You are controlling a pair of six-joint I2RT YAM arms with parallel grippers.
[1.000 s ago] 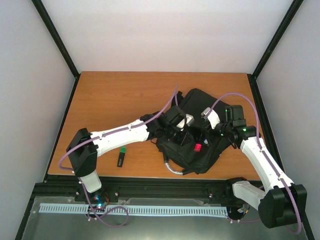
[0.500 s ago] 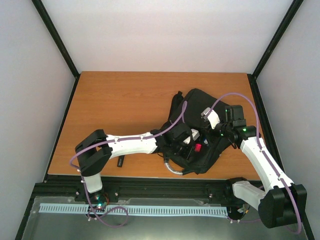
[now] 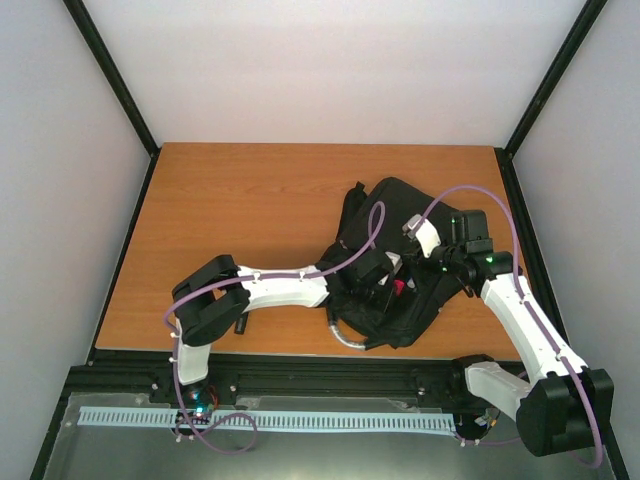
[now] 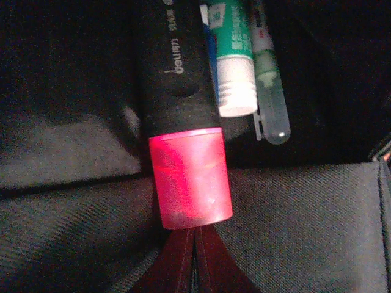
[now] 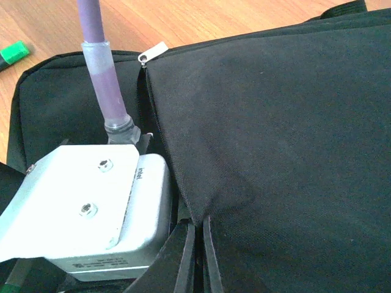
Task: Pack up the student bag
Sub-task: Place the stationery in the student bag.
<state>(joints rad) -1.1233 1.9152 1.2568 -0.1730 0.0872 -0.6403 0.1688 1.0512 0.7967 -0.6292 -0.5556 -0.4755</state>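
The student bag (image 3: 400, 196) is a black fabric backpack lying at the table's right. Its pocket is held open. In that pocket lies a black marker with a red cap (image 4: 190, 180), also visible from above (image 3: 397, 289). My left gripper (image 4: 195, 264) is shut, and its tips sit at the end of the red cap with nothing between them. From above, the left gripper (image 3: 388, 284) reaches into the pocket mouth. My right gripper (image 5: 198, 244) is shut on the edge of the bag's fabric (image 5: 287, 122), pinching the flap. Seen from above, the right gripper (image 3: 414, 262) sits just right of the pocket.
Beside the marker in the pocket are a green-and-white tube (image 4: 235, 55) and a clear-capped pen (image 4: 269, 101). A green-capped black marker (image 3: 239, 323) lies on the table by the left arm. A whitish ribbed thing (image 3: 347, 338) pokes out at the bag's near edge. A zipper pull (image 5: 153, 52) lies on the bag.
My left gripper has come down from above the bag to the pocket mouth and closed its jaws. The left arm folded lower. The right arm has kept still, holding the flap.
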